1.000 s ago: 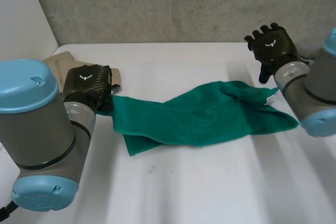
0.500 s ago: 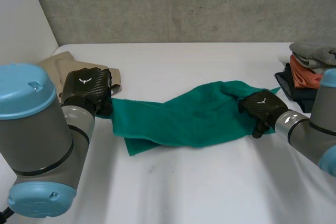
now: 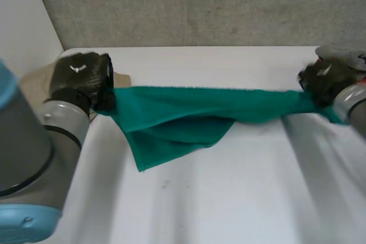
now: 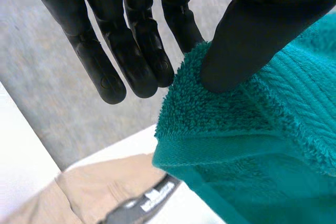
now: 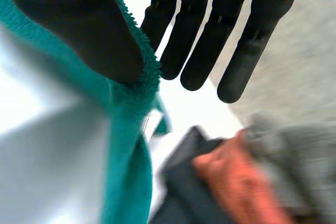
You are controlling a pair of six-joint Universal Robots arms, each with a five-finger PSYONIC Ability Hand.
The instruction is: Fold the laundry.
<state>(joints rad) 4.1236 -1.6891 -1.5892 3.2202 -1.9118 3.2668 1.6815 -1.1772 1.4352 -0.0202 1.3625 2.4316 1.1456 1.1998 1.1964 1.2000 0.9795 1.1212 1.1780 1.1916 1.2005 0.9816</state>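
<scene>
The green terry towel [image 3: 189, 115] hangs stretched between both hands over the white table [image 3: 229, 198]. The left hand [image 3: 80, 78] pinches one end with its thumb, and the right hand [image 3: 323, 81] pinches the opposite end. This looks like the spreading step; the next move probably calls for lowering the towel flat.

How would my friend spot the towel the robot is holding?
Over the white table, a teal-green terry towel hangs stretched between the black left hand and black right hand, each pinching one end. Its neighbours, the beige cloth by the left hand and the clothes pile by the right, lie unheld.
</scene>
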